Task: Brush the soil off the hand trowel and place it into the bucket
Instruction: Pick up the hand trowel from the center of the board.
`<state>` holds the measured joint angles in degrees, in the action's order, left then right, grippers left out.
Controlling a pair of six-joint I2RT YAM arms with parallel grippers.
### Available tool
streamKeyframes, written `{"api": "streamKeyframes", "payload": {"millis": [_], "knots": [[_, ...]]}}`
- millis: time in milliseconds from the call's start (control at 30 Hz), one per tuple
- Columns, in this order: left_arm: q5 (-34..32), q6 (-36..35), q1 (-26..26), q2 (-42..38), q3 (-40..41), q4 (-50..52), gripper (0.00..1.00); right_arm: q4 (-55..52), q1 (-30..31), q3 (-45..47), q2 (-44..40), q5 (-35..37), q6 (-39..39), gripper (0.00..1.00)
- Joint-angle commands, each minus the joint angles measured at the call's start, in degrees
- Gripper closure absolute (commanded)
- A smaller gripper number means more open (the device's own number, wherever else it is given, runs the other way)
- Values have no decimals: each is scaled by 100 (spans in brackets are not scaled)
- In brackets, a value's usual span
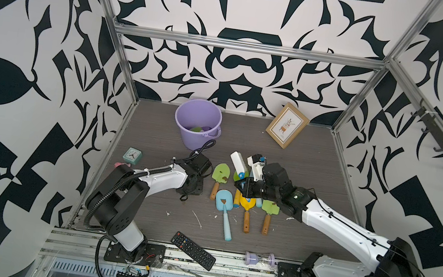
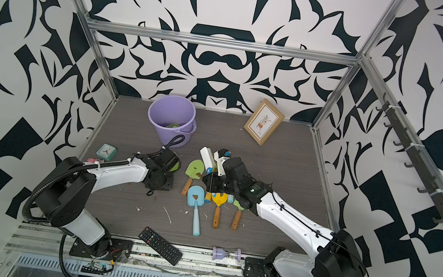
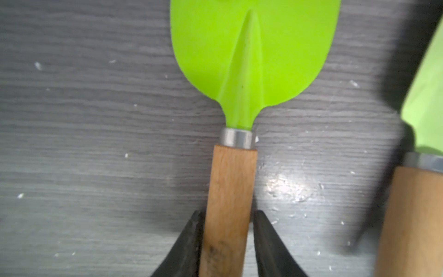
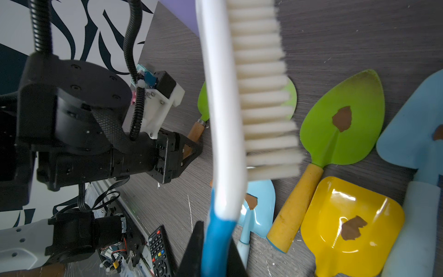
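Table (image 1: 311,188) centre: trowel cluster (image 1: 247,205), blades toward 12 o'clock, handles toward 6; soil (image 4: 342,119) on blades. Brush (image 1: 237,162) over cluster's 12 edge. Leftmost trowel (image 3: 251,60) at cluster's 9. Bucket (image 1: 197,123) at 11, picture frame (image 1: 287,125) at 1, clock (image 1: 132,155) at 9. Remote (image 1: 193,250) at 6, hourglass (image 1: 259,259) at 5, both at front edge.

Grn wood-hdl trowel (image 3: 251,60) lies flat; lilac bucket (image 1: 194,141) upright at rear.

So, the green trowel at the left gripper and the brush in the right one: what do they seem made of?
Green trowel: the blade is smooth and matte with a pressed ridge, painted metal or plastic, I cannot tell which; the handle looks like pale wood with grain, under a shiny metal collar. Brush: glossy white and blue body, probably plastic; cream bristles in rows, likely synthetic.
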<state>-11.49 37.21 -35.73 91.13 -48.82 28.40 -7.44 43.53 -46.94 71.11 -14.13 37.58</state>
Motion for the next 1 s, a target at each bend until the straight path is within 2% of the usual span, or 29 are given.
{"api": "streamKeyframes", "payload": {"millis": [0,233,400,533,667,833,967], "knots": [[-39,-88,-13,51,-23,-30,62,289,-10,-15,-27,-46,61,100],[-65,-38,-13,-32,81,-83,63,319,-2,35,-45,-55,87,100],[-33,-39,-13,-157,177,-119,67,322,2,29,-24,-72,82,100],[-38,-21,-15,-233,232,-106,79,332,4,44,-3,-75,74,100],[-140,10,-13,-351,243,0,100,322,7,22,33,-125,58,100],[-520,-49,-31,-666,1,665,100,124,23,-90,108,-160,-61,100],[-219,-495,-57,-1145,-412,1613,100,-364,58,-402,182,-242,-306,100]]}}
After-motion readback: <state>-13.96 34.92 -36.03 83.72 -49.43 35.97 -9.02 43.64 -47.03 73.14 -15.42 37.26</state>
